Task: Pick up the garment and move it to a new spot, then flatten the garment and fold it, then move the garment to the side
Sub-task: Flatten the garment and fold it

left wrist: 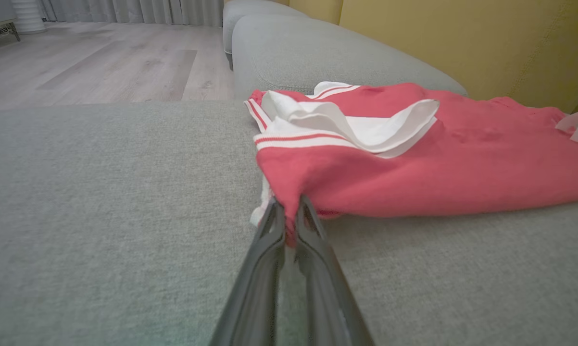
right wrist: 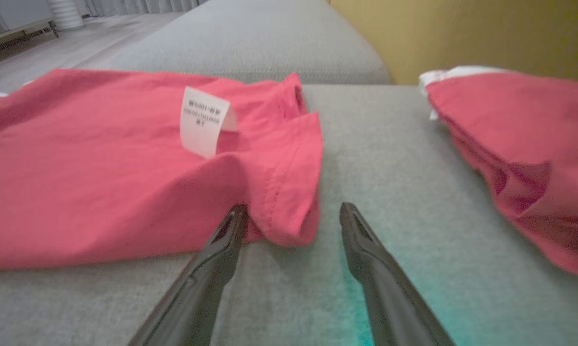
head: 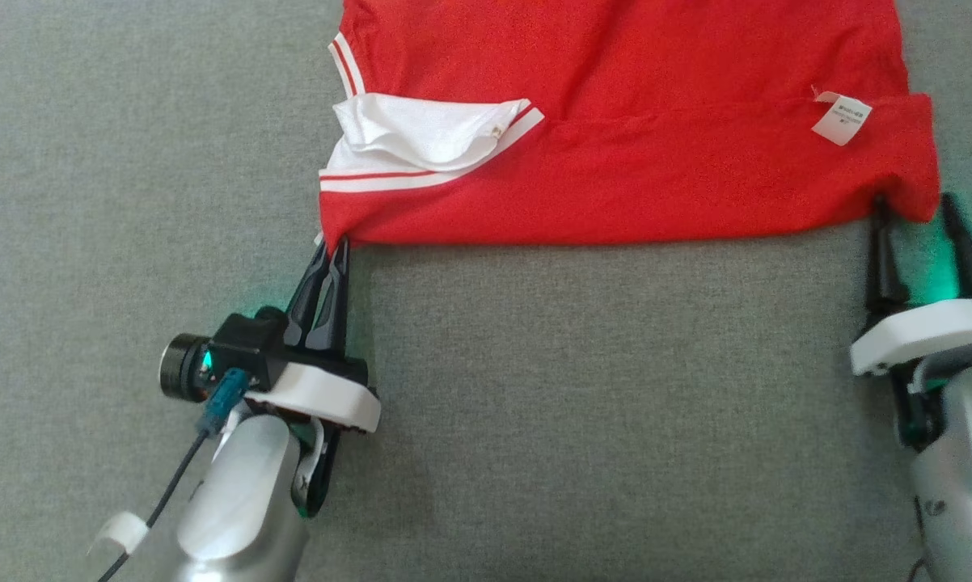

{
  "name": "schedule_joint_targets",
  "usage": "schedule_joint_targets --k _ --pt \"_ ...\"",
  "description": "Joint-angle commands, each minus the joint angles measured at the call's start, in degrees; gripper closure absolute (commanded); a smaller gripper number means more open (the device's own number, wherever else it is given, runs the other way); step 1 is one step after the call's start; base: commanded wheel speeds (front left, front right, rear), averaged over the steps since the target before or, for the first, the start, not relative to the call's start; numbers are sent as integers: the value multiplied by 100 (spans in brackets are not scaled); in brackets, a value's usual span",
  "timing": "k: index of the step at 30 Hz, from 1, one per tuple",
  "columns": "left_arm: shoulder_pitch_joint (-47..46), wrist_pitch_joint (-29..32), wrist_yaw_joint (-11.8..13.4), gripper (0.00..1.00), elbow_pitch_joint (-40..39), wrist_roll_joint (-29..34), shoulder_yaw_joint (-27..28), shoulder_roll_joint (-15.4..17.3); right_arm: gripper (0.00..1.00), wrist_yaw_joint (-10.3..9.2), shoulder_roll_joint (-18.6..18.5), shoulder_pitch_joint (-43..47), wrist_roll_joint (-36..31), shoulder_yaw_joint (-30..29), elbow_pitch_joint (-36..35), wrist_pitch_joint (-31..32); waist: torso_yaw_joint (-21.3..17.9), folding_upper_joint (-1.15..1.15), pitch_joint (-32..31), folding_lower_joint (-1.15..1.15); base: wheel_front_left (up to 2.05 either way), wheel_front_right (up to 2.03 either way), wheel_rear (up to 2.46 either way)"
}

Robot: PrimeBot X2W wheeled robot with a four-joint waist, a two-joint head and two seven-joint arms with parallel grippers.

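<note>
red garment (head: 615,121) lies across the top of the frame on the grey sofa (head: 575,404). left gripper (head: 330,246) pinches its lower-left corner; right gripper (head: 914,202) straddles the lower-right corner, wide. lifting now would likely drag it lopsided, bunching it.

The red garment (head: 631,105) is cut off by the top edge in the head view. The print on its white label (head: 842,117) is too small to read.
</note>
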Motion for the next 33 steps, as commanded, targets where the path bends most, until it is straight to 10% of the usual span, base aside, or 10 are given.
schedule_joint_targets --k 1,3,4,31,32,33 --pt "39 -28 13 100 -171 65 212 81 26 -5 -102 5 77 213 48 -37 6 0 -17 -1 0 0 0" --pt "76 -29 14 100 -180 124 232 85 91 -5 -152 -138 223 364 321 -37 19 0 -29 -1 0 0 0" --pt "90 -29 7 100 -181 155 230 84 100 -5 -184 -194 286 430 424 -37 34 0 -38 -1 0 0 0" --pt "2224 -27 -128 100 -1583 481 326 158 100 -5 -1117 2196 968 557 -1045 -37 97 0 -677 -1 0 0 0" --pt "2248 -24 -132 100 -1596 468 308 153 98 -5 -1132 2281 997 544 -1090 -37 106 0 -670 -1 0 0 0" --pt "2252 -24 -136 100 -1601 461 292 150 67 -5 -1138 2344 1030 531 -1131 -37 113 0 -664 -1 0 0 0"
